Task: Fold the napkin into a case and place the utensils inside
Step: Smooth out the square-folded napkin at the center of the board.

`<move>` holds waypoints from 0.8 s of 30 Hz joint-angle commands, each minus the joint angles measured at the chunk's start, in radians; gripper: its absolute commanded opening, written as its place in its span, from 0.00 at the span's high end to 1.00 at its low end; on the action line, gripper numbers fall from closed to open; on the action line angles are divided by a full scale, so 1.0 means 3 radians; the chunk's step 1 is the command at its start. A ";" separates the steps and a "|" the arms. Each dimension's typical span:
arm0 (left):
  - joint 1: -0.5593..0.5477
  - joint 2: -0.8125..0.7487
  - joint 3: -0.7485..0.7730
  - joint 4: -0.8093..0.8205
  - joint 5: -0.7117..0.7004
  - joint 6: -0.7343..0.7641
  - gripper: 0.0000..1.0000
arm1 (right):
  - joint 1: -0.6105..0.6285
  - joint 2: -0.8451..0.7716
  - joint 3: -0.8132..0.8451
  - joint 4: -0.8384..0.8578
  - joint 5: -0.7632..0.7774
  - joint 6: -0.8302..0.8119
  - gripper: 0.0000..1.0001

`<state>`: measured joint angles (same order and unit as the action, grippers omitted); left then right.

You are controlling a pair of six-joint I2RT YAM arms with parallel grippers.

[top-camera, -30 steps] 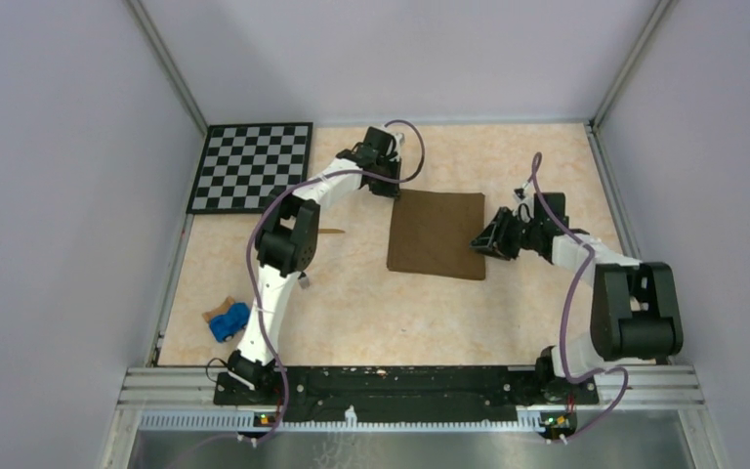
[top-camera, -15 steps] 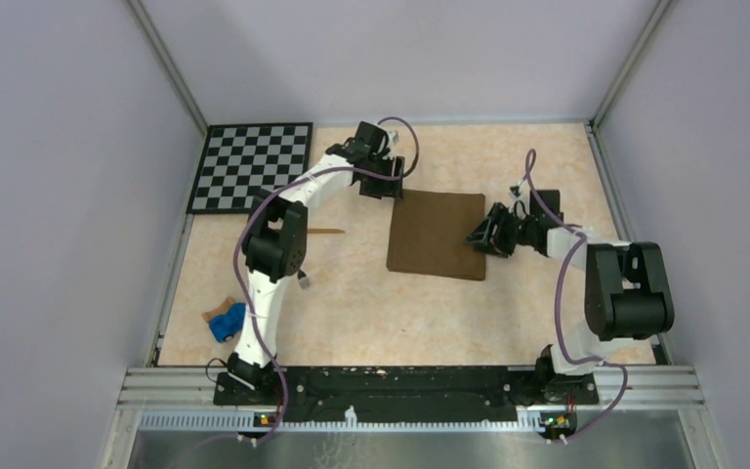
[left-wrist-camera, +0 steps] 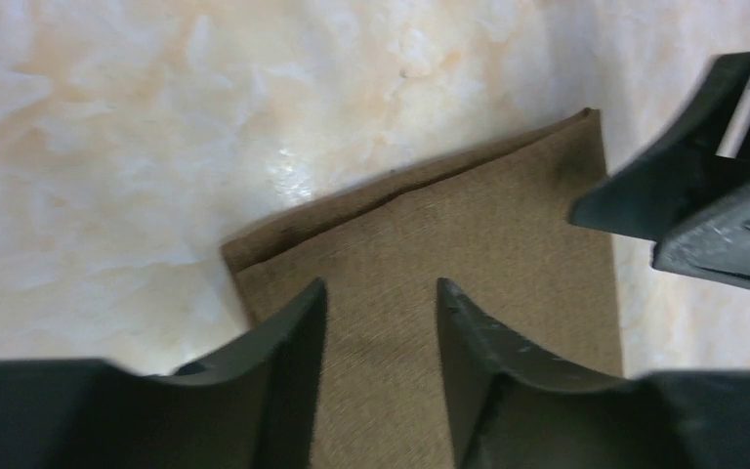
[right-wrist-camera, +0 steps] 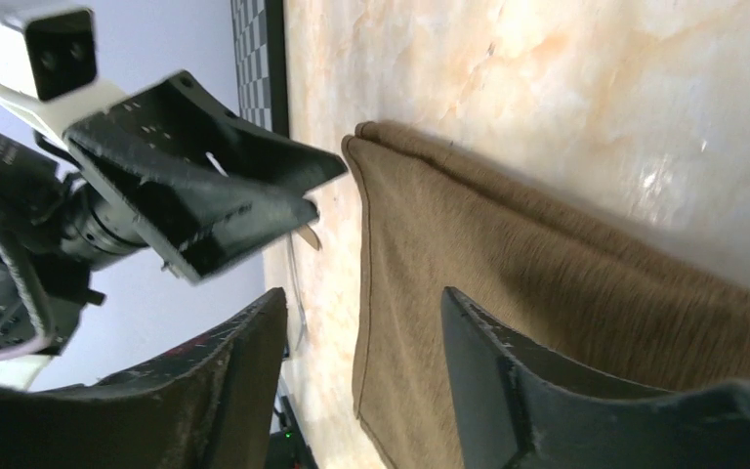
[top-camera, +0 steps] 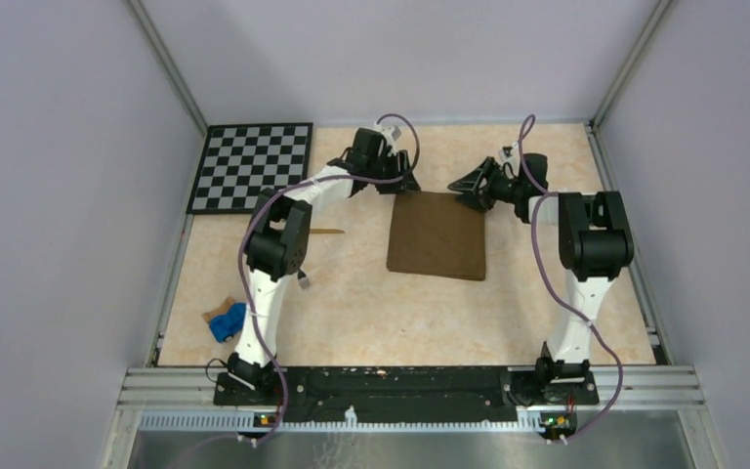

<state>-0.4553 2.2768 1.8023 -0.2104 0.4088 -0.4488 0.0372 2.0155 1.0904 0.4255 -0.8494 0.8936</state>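
The dark brown napkin (top-camera: pixel 437 236) lies flat in the middle of the table, and two layers show along its far edge (left-wrist-camera: pixel 371 195). My left gripper (top-camera: pixel 397 185) hangs over its far left corner, jaws open with only cloth (left-wrist-camera: pixel 488 283) below them. My right gripper (top-camera: pixel 463 188) is at the far right corner, also open, over the napkin (right-wrist-camera: pixel 547 274). The two grippers face each other across the far edge. One slim utensil (top-camera: pixel 329 232) lies left of the napkin beside the left arm. A small grey utensil (top-camera: pixel 304 282) lies nearer. No case shows.
A black-and-white checkerboard (top-camera: pixel 252 165) lies at the far left corner. A small blue toy car (top-camera: pixel 229 320) sits on a brown scrap near the left front. Metal rails and walls bound the table on the sides.
My right arm has swung from the napkin's right edge up to its far right corner. The left gripper has opened and shifted slightly right at the far left corner.
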 commanded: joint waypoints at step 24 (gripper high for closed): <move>0.0154 -0.0324 -0.0165 0.0848 0.0140 -0.0258 0.03 | -0.0463 -0.0098 0.0401 -0.0048 -0.0295 -0.0139 0.22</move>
<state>-0.3679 2.3409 1.7126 0.1108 0.5106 -0.5888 -0.1226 2.1292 1.1652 0.4725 -0.9249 0.9058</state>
